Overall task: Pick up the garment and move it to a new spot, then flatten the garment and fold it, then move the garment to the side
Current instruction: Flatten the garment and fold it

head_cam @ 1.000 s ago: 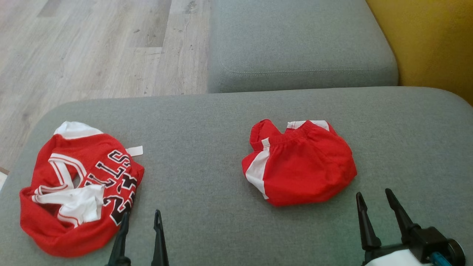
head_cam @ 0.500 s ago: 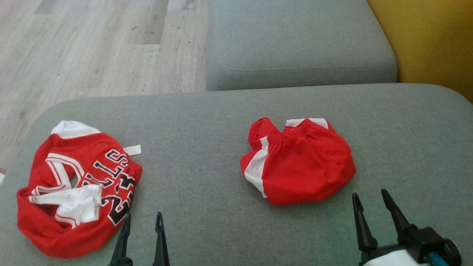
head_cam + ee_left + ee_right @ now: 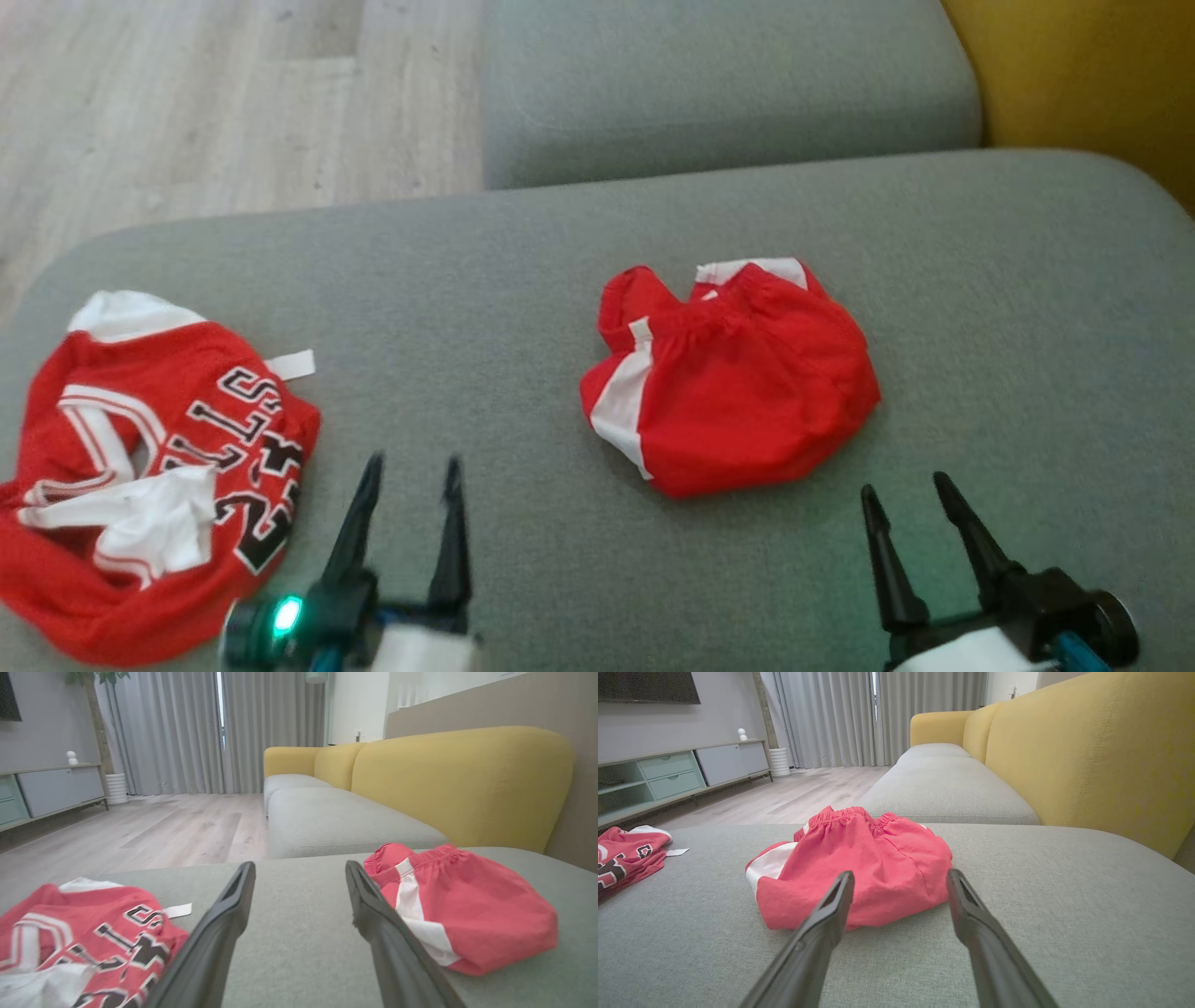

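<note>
Head view first: the left gripper (image 3: 414, 462) has its two fingers wide apart and holds nothing, and the right gripper (image 3: 905, 485) is just the same. Both hang over the grey sofa cushion (image 3: 523, 280). The red shorts (image 3: 738, 383) lie in a lump ahead of the right gripper and a bit to its left, near but not touching. The red jersey (image 3: 159, 448) lies crumpled just beside the left gripper, on its left. Left wrist view next: bare cushion shows between the fingers, with the jersey left and the shorts right. Right wrist view last: the shorts sit just past the open fingertips, and the jersey is far off left.
</note>
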